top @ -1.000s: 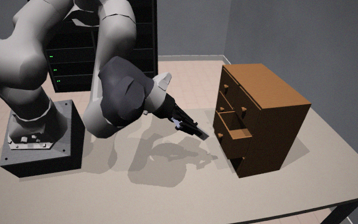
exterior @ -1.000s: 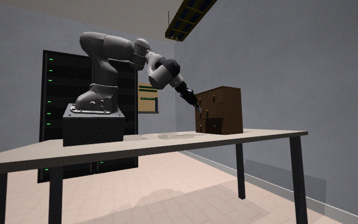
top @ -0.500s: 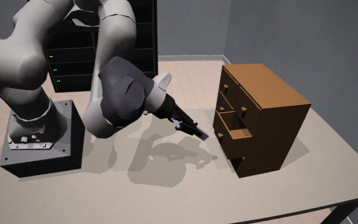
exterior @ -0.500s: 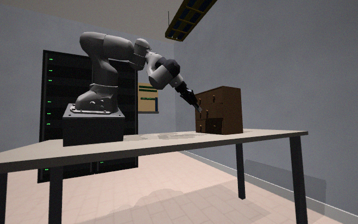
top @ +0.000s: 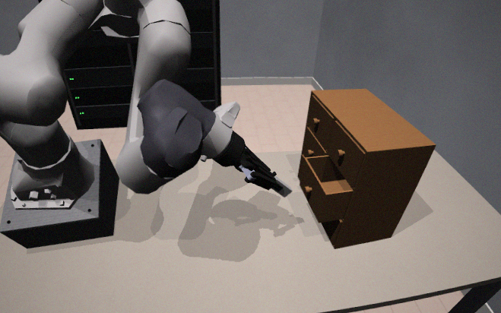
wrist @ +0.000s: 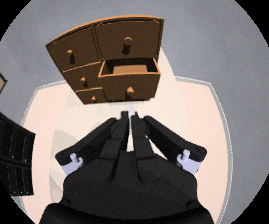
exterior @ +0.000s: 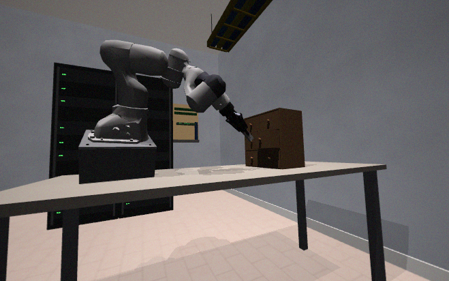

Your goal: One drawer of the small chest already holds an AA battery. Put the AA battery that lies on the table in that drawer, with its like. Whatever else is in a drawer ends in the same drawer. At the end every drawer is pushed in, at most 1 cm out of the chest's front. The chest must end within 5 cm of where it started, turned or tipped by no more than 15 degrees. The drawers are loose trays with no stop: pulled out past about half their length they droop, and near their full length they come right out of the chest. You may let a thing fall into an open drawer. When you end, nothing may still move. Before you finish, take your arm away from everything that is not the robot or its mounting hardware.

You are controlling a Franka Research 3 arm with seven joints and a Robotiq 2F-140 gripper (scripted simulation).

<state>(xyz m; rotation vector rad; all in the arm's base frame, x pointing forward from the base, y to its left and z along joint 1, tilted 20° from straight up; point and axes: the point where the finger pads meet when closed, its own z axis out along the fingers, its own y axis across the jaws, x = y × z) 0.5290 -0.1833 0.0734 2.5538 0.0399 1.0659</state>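
Observation:
The wooden chest (top: 388, 182) (exterior: 291, 139) (wrist: 77, 37) stands upright on the table. Its middle right drawer (top: 328, 200) (wrist: 115, 86) is partly pulled out, with part of its bare inner floor showing; the rest inside is hidden. The other visible drawers look pushed in; the bottom right one is in shadow and partly hidden. My gripper (top: 285, 190) (exterior: 249, 136) (wrist: 130, 110) is shut on the AA battery. Its tips are in front of the chest, short of the open drawer's front. The AA battery can be made out between my gripper's tips.
The table (top: 361, 279) (exterior: 191, 186) carries the arm's base block (top: 106, 194) (exterior: 116, 164) at the other end from the chest. A dark rack (top: 201, 50) (exterior: 79, 104) (wrist: 10, 150) stands behind the table. Several knobs stick out of the chest's front.

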